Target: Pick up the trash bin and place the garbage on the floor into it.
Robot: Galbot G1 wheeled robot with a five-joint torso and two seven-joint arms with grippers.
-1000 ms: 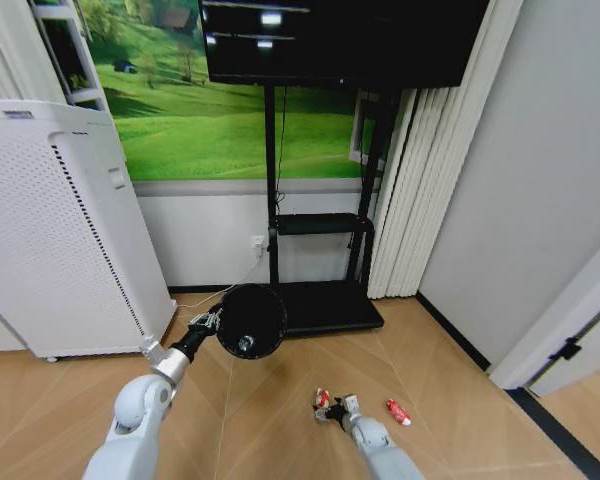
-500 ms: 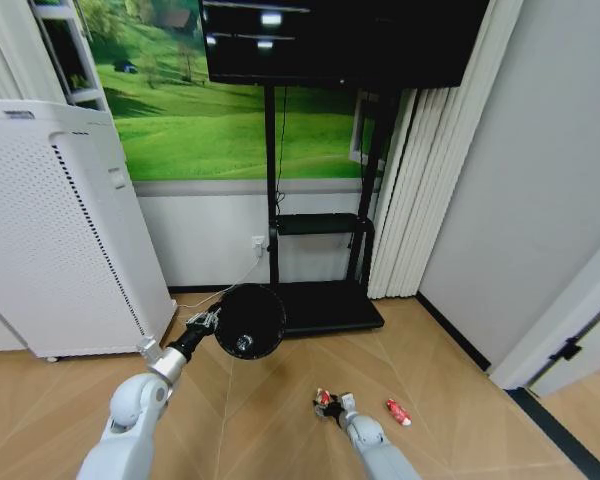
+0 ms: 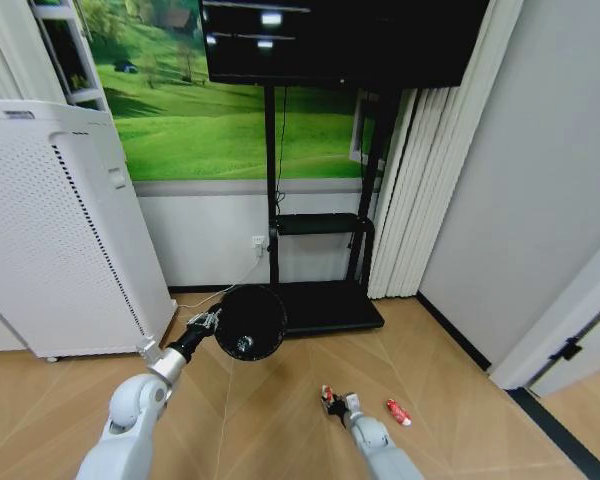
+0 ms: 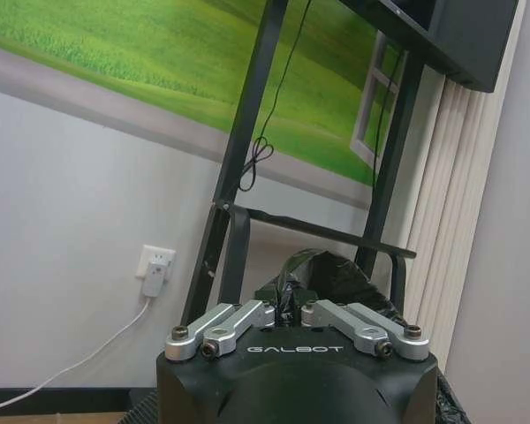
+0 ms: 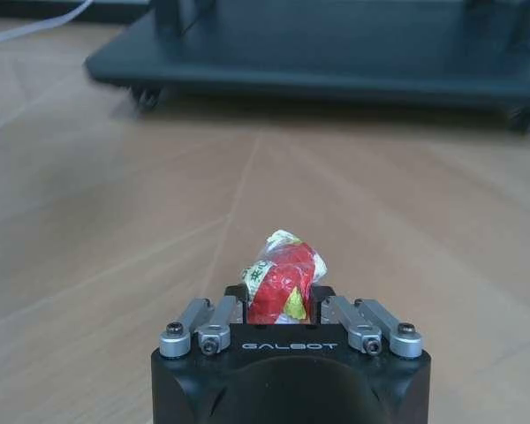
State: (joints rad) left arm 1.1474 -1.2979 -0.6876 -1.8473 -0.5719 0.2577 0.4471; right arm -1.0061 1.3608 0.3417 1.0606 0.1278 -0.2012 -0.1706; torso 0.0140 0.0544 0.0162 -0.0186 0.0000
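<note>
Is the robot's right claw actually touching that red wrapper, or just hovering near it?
Touching. In the right wrist view the red wrapper sits pinched between the fingers of the right gripper, which have closed against its sides with no gap showing.

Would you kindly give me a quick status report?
Left gripper shut on trash bin, held up. Right gripper shut on red wrapper. Second wrapper on floor.

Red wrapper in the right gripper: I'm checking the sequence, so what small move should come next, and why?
Probably lift the right gripper and carry it toward the trash bin. The right wrist view shows the red wrapper clamped between its fingers just above the floor. The left gripper holds the bin raised, mouth facing the robot. A second red wrapper lies on the floor.
</note>
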